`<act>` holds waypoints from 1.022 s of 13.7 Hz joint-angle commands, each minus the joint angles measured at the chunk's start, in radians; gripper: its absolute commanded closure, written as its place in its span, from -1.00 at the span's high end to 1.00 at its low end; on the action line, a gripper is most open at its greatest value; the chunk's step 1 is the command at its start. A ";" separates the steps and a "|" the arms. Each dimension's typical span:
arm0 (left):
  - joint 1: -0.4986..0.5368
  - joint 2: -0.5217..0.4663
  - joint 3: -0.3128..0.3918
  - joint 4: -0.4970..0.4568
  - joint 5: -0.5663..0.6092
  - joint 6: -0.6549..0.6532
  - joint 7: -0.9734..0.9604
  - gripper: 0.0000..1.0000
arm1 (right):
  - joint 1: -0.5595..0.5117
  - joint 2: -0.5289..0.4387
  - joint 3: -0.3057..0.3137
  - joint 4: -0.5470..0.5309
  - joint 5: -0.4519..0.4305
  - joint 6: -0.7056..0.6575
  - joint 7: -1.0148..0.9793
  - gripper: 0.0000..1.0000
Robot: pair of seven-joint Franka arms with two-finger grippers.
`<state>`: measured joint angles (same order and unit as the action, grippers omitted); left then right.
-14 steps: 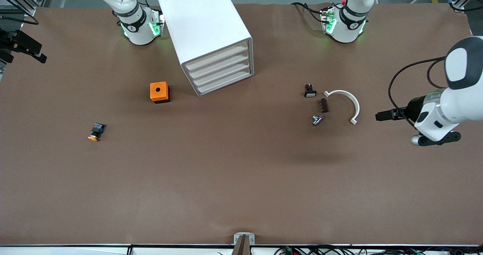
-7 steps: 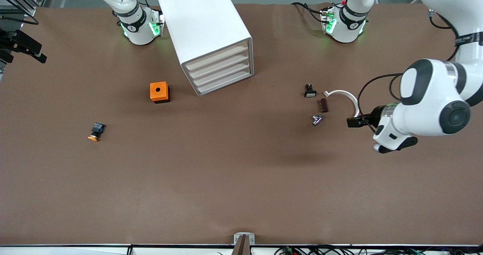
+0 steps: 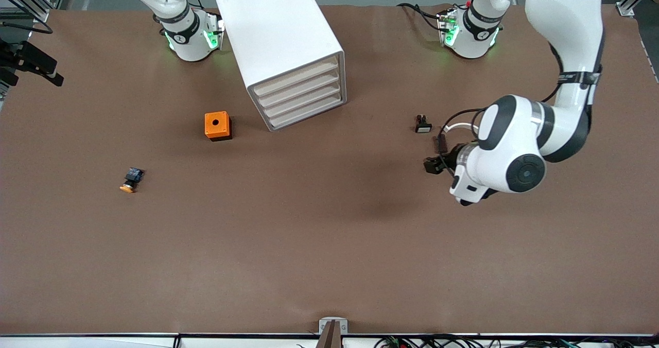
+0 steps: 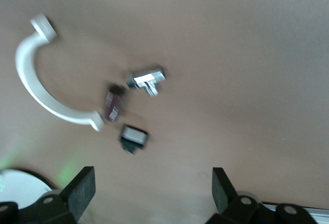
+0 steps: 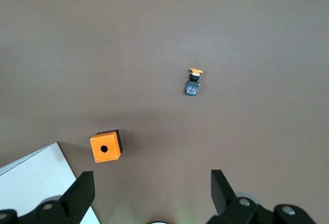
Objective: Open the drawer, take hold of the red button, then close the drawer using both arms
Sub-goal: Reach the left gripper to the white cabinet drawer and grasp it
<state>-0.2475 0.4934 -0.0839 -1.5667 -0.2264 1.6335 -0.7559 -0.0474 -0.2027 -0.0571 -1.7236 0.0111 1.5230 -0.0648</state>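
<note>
The white cabinet [image 3: 280, 44] stands near the right arm's base, and its four drawers [image 3: 301, 98] are all shut. No red-capped button shows in any view. My left gripper [image 3: 467, 193] hangs open and empty over the table beside a cluster of small parts. In the left wrist view [image 4: 151, 193] its fingers stand wide apart. My right gripper [image 5: 151, 198] is open and empty, high over the table near the cabinet's corner [image 5: 31, 183]. It is at the left edge of the front view.
An orange cube with a hole [image 3: 217, 125] and an orange-capped button [image 3: 128, 180] lie toward the right arm's end. Under the left hand lie a white curved piece [image 4: 38, 88], a silver part [image 4: 148, 78], a brown piece [image 4: 111, 106] and a small black switch [image 3: 422, 125].
The left arm has swung in from its end of the table toward the middle and now hangs over the small parts. The right arm has not visibly moved.
</note>
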 commanded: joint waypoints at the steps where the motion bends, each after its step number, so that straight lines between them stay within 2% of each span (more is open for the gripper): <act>1: -0.030 0.013 0.006 0.022 -0.062 -0.009 -0.158 1.00 | 0.004 -0.023 -0.001 -0.017 -0.007 0.002 0.008 1.00; 3: -0.055 0.046 0.006 0.069 -0.103 -0.015 -0.281 1.00 | 0.003 -0.023 -0.001 -0.017 -0.007 0.002 0.008 1.00; 7: -0.105 0.103 0.006 0.146 -0.137 -0.127 -0.521 1.00 | 0.003 -0.023 -0.001 -0.017 -0.007 0.002 0.008 1.00; 10: -0.128 0.123 0.006 0.151 -0.200 -0.188 -0.753 1.00 | 0.003 -0.023 -0.001 -0.017 -0.007 0.002 0.008 1.00; 14: -0.131 0.152 0.006 0.151 -0.356 -0.193 -0.985 1.00 | 0.003 -0.023 -0.001 -0.017 -0.007 0.002 0.008 1.00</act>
<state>-0.3743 0.6225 -0.0842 -1.4458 -0.5194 1.4681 -1.6514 -0.0474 -0.2026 -0.0571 -1.7237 0.0111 1.5230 -0.0648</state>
